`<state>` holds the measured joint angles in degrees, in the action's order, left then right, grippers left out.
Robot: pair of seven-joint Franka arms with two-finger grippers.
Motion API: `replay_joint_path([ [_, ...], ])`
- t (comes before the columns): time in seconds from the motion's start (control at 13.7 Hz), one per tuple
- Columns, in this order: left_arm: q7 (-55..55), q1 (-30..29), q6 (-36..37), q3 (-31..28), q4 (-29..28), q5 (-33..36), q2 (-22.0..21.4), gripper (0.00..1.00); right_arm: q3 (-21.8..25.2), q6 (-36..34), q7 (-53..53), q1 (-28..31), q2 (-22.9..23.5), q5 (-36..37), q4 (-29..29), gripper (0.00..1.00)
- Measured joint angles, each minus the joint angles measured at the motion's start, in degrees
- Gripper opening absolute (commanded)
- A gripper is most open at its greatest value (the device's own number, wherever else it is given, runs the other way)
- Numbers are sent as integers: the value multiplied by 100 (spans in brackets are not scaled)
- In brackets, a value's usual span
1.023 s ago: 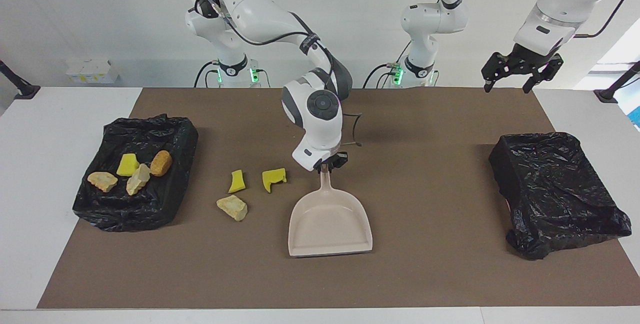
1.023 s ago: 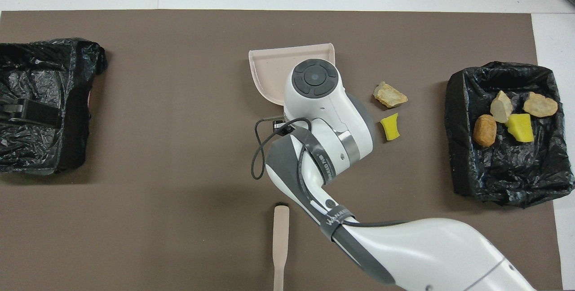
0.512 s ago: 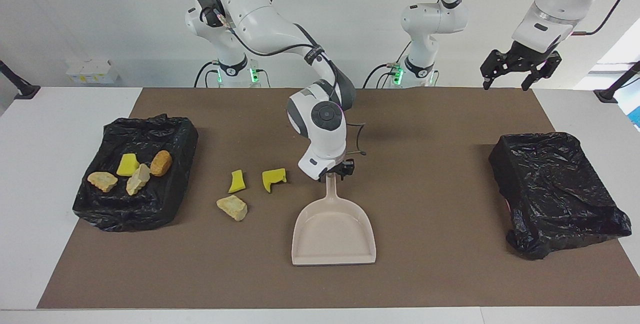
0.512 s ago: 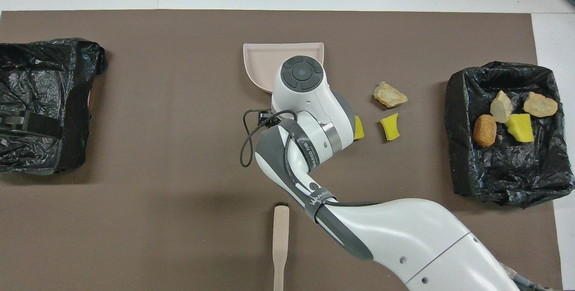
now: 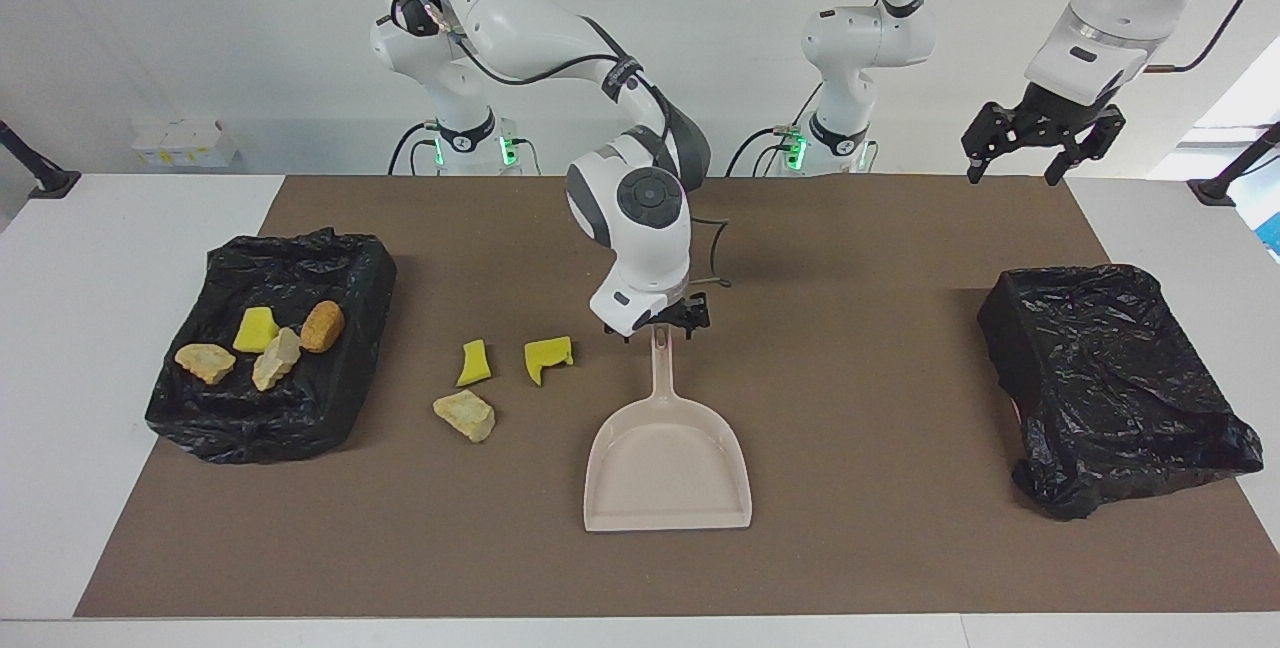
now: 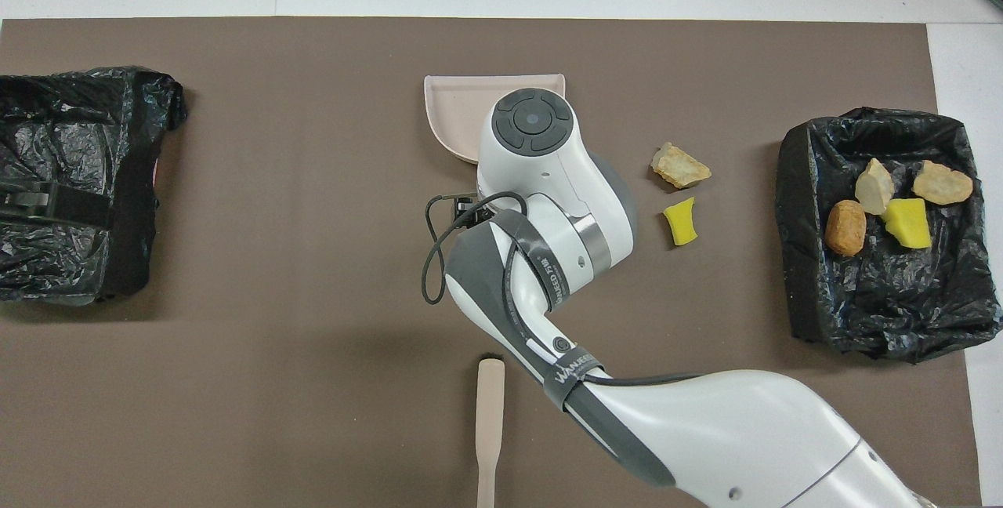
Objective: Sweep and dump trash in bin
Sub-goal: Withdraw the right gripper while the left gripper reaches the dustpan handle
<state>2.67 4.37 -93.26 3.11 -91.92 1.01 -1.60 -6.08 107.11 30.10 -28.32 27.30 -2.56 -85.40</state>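
The beige dustpan lies flat mid-mat, handle pointing toward the robots; in the overhead view only its lip shows past the arm. My right gripper hovers open just over the handle's tip, holding nothing. Loose trash lies beside the pan toward the right arm's end: two yellow sponge pieces and a beige lump. The bin at that end, lined with a black bag, holds several scraps. My left gripper waits open, raised over the mat's edge at the left arm's end.
A second black-bagged bin stands at the left arm's end. The beige brush handle lies on the mat nearer to the robots than the dustpan. My right arm's elbow hides one yellow piece in the overhead view.
My right gripper has opened, let go of the dustpan handle and risen slightly. The dustpan has settled flat on the mat. The left arm has hardly moved.
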Motion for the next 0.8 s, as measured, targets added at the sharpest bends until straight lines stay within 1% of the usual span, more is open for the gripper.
replay_joint_path([
  [0.22,-14,523,-608,34,-219,0,305,100,-6,4,97,-307,-620,-60,-760,100],
  [0.51,-146,1169,-1328,54,-574,0,635,100,-11,308,574,-810,-1690,-147,-2264,100],
  [0.8,-1191,1855,-2059,59,-606,5,1170,100,-15,1135,1241,-1520,-2784,-591,-3945,100],
])
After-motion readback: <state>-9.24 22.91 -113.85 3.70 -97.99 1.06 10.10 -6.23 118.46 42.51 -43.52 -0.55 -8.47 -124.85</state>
